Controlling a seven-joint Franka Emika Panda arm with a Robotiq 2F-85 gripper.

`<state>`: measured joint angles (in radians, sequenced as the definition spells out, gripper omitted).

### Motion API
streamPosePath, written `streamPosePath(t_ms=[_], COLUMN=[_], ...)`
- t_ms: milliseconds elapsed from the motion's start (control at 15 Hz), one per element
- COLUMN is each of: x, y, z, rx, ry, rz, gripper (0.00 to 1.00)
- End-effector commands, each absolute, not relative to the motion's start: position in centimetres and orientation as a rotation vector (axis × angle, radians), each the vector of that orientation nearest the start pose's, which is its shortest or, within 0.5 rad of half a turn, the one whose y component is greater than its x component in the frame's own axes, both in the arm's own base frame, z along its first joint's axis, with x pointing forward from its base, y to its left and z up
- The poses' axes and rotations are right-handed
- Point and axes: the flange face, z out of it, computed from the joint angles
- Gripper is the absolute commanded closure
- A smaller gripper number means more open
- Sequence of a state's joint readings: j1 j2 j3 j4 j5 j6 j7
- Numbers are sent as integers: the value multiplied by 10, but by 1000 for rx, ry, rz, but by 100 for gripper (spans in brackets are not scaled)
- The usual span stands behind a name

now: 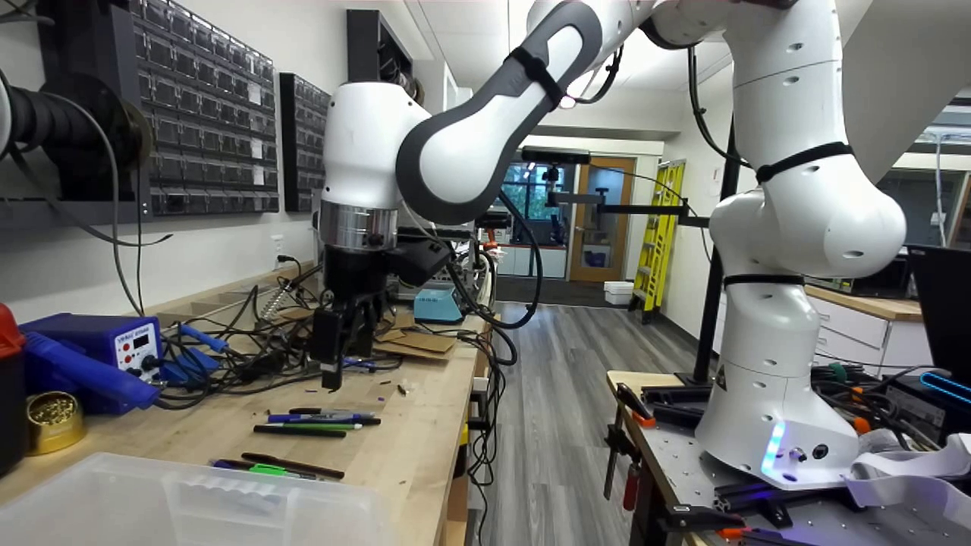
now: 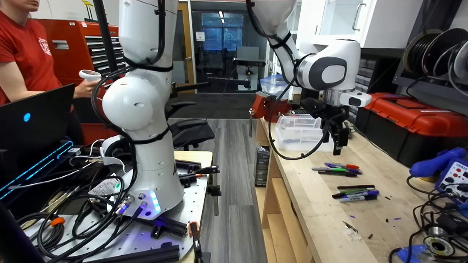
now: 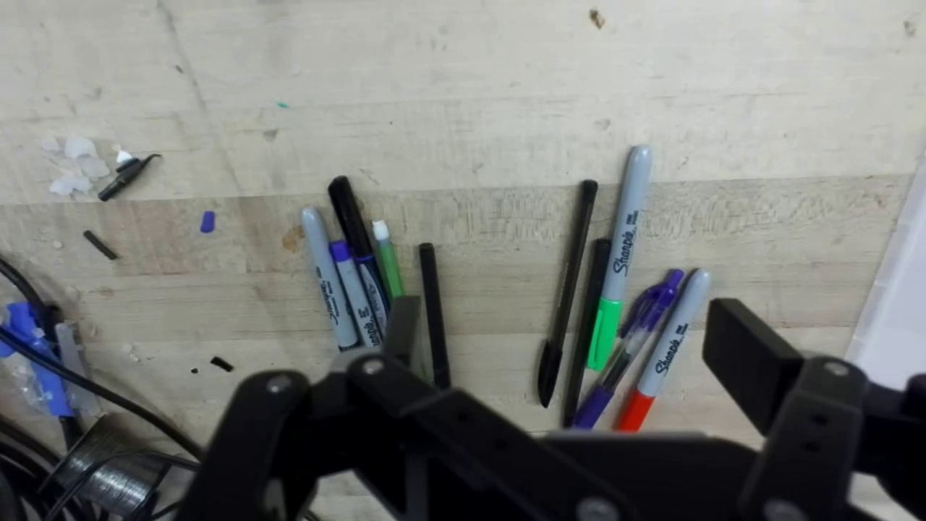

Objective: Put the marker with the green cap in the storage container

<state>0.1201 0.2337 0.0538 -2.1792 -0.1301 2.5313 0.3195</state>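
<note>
Can see the green marker [image 3: 621,257] lying between a thin black pen [image 3: 586,336] and a purple pen [image 3: 628,351] with a see-through middle, on the pale, streaky wood worktop [image 3: 434,130] near the boxy, cloudy plastic bin [image 2: 294,138]. Can read "Sharpie" in black on the green marker's round gray side, and again on the red marker [image 3: 668,351]. Can see black, blocky jaws spread wide apart above the worktop.
</note>
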Motion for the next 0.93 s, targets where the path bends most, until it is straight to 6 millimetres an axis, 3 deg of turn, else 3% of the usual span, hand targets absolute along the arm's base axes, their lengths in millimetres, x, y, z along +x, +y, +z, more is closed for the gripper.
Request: streamPosePath(t_ms=[0, 400, 867], x=[562, 564, 559], y=[99, 97, 128], z=[295, 297, 260], rx=[-3171, -3170, -3178], ry=[73, 77, 92], rz=[-209, -216, -140], gripper=[0, 0, 0])
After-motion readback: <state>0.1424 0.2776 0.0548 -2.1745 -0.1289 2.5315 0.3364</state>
